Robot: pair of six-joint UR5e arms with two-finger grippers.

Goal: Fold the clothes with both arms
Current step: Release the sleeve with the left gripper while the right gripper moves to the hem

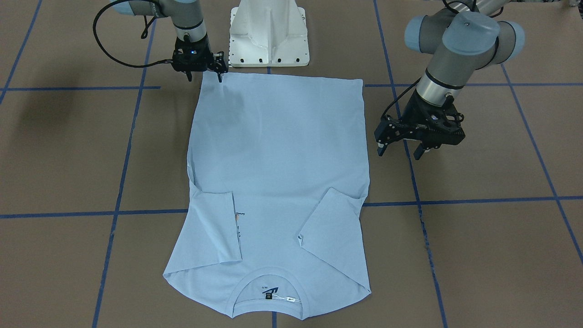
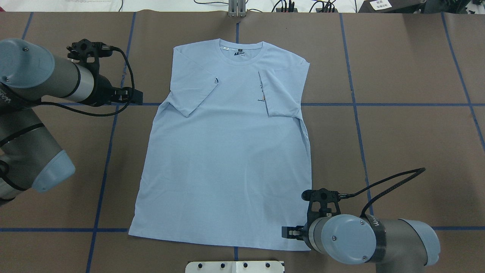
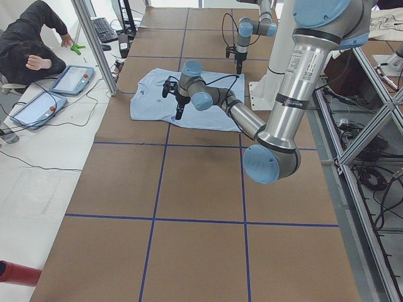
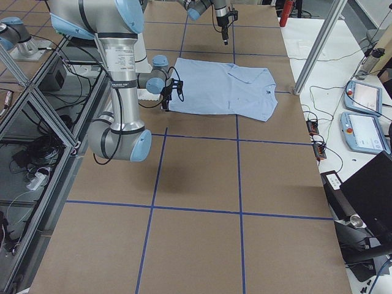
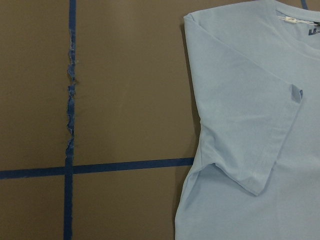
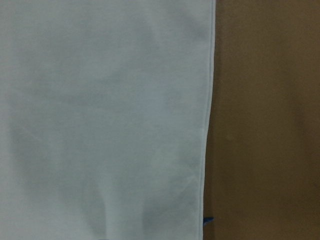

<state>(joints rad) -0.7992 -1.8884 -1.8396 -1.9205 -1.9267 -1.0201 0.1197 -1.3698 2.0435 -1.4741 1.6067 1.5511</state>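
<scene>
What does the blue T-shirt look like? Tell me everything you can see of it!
The T-shirt is light blue, soft-looking cloth, lying flat and front-up on the brown table. Its ribbed collar points away from the robot, with a dark label inside. Both short sleeves are folded in over the chest; one hides most of a small print. The right arm's open jaws hover at a hem corner; touching is unclear.

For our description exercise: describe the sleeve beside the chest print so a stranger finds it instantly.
On the brown table, a light blue T-shirt lies flat, collar away from the robot. Both sleeves are folded inward; this sleeve lies on the robot's right. Unlike the slanted other sleeve, its cuff runs straight, with the print peeking out beside it.
</scene>
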